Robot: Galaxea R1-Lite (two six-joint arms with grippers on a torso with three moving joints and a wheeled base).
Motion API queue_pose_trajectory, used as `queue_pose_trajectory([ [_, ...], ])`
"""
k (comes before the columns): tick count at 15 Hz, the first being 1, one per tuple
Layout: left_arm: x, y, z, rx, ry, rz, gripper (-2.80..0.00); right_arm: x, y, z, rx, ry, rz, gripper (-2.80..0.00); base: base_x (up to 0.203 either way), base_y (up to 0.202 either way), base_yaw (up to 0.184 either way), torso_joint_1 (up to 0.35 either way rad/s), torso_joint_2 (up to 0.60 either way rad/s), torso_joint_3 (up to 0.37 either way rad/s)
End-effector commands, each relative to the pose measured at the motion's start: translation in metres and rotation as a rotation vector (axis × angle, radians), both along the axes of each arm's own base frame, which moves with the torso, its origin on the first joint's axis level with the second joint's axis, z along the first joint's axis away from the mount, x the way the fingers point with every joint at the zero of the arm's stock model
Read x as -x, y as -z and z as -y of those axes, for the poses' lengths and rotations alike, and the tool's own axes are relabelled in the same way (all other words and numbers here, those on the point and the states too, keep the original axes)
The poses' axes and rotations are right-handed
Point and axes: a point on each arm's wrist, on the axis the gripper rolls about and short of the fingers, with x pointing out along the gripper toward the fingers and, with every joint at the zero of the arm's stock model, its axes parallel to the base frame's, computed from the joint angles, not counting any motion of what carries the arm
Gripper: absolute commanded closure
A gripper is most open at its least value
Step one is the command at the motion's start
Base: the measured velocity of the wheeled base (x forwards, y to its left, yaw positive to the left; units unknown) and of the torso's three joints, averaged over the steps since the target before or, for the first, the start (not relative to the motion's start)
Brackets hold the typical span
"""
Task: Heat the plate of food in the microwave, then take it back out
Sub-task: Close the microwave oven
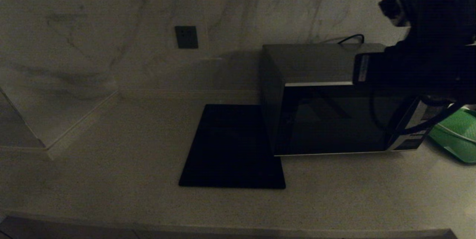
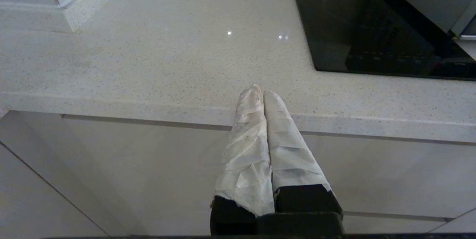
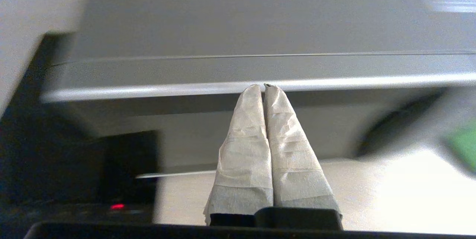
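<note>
The microwave stands on the counter at the right with its black glass door closed. My right arm hangs above and in front of its top right corner. In the right wrist view my right gripper is shut and empty, its taped tips level with the silver trim along the top of the microwave. My left gripper is shut on nothing, parked low before the counter's front edge. The plate of food is out of view.
A flat black square glass cooktop lies left of the microwave, touching its side. A green mesh tray sits at the far right behind the arm's cable. A dark wall socket is on the marble back wall. A raised ledge borders the counter's left.
</note>
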Motion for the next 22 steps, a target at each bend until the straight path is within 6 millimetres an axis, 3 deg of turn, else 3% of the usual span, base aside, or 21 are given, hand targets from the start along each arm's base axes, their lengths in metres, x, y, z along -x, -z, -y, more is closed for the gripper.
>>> queue_pose_trajectory([
  [1, 0.000, 0.000, 0.000, 0.001, -0.001, 0.002, 0.00, 0.021, -0.027, 0.047, -0.036, 0.107, 0.064, 0.00, 0.000, 0.000, 0.000, 0.000, 0.00, 0.000],
  [4, 0.000, 0.000, 0.000, 0.001, -0.001, 0.002, 0.00, 0.023, -0.026, 0.115, -0.130, 0.235, 0.010, 0.00, 0.000, 0.000, 0.000, 0.000, 0.00, 0.000],
  [7, 0.000, 0.000, 0.000, 0.001, -0.001, 0.002, 0.00, 0.033, -0.009, 0.155, -0.452, 0.239, -0.137, 0.00, 0.000, 0.000, 0.000, 0.000, 0.00, 0.000],
  [11, 0.000, 0.000, 0.000, 0.001, -0.001, 0.003, 0.00, 0.004, 0.027, 0.160, -0.828, 0.272, -0.318, 0.00, 0.000, 0.000, 0.000, 0.000, 0.00, 0.000],
  [14, 0.000, 0.000, 0.000, 0.001, -0.001, 0.002, 0.00, -0.026, 0.048, 0.166, -0.991, 0.322, -0.375, 0.00, 0.000, 0.000, 0.000, 0.000, 0.00, 0.000],
  [16, 0.000, 0.000, 0.000, 0.001, -0.001, 0.002, 0.00, -0.032, 0.062, 0.188, -1.030, 0.397, -0.343, 0.00, 0.000, 0.000, 0.000, 0.000, 0.00, 0.000],
  [19, 0.000, 0.000, 0.000, 0.001, -0.001, 0.002, 0.00, -0.041, 0.104, 0.222, -1.056, 0.502, -0.338, 0.00, 0.000, 0.000, 0.000, 0.000, 0.00, 0.000],
  [22, 0.000, 0.000, 0.000, 0.001, -0.001, 0.002, 0.00, -0.046, 0.133, 0.255, -1.048, 0.572, -0.332, 0.00, 0.000, 0.000, 0.000, 0.000, 0.00, 0.000],
])
